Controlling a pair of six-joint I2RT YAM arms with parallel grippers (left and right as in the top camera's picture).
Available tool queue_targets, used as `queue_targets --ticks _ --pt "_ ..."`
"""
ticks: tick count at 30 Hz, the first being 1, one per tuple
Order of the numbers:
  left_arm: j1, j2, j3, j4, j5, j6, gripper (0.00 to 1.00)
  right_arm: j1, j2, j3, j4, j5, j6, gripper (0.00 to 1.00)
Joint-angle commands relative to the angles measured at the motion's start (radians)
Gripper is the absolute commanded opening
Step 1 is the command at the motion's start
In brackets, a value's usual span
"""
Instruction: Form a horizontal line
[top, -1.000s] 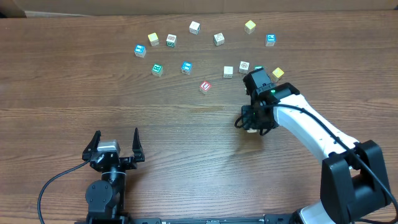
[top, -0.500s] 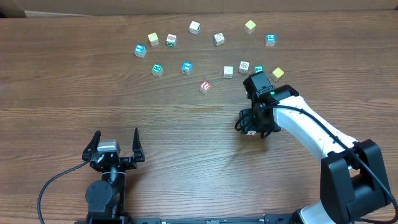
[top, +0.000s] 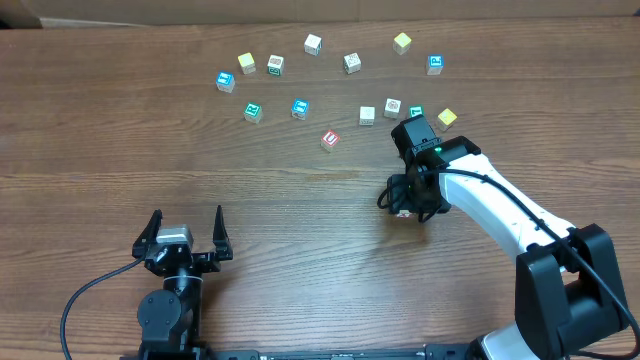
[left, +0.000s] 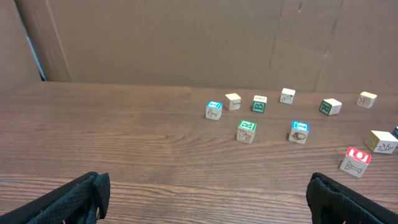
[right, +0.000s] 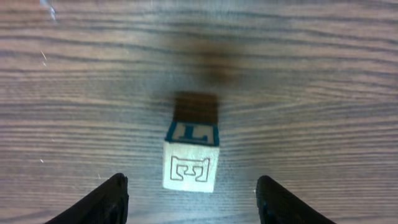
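Your right gripper (right: 193, 190) has barely shifted; its jaws stand apart astride the lettered cube (right: 191, 158), untouched on the table (right: 323, 93); left gripper (top: 185, 235) gapes idle; no horizontal line yet; other cubes (top: 392, 106) lie scattered beyond.

The dark brown table (top: 300, 210) shows matt, streaky wood grain. The small pale cube with a teal printed letter (right: 189, 169) looks like smooth bare wood. The right arm's white shell (top: 505, 215) is glossy plastic.
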Motion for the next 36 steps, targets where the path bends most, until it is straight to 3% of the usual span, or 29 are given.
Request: queue_targets --ticks 1,21,28,36 --pt "-0.008 -0.011 -0.002 -0.001 -0.002 0.023 1.00 0.003 0.002 -0.005 0.003 0.007 0.030 0.63" --pt "-0.008 -0.011 -0.002 -0.001 -0.002 0.023 1.00 0.003 0.002 -0.085 0.127 0.010 0.060 0.63" --pt "-0.008 -0.011 -0.002 -0.001 -0.001 0.023 1.00 0.003 0.002 -0.085 0.125 0.003 0.037 0.40" --pt "-0.008 -0.011 -0.002 -0.001 -0.002 0.023 1.00 0.003 0.002 -0.085 0.126 0.003 0.025 0.35"
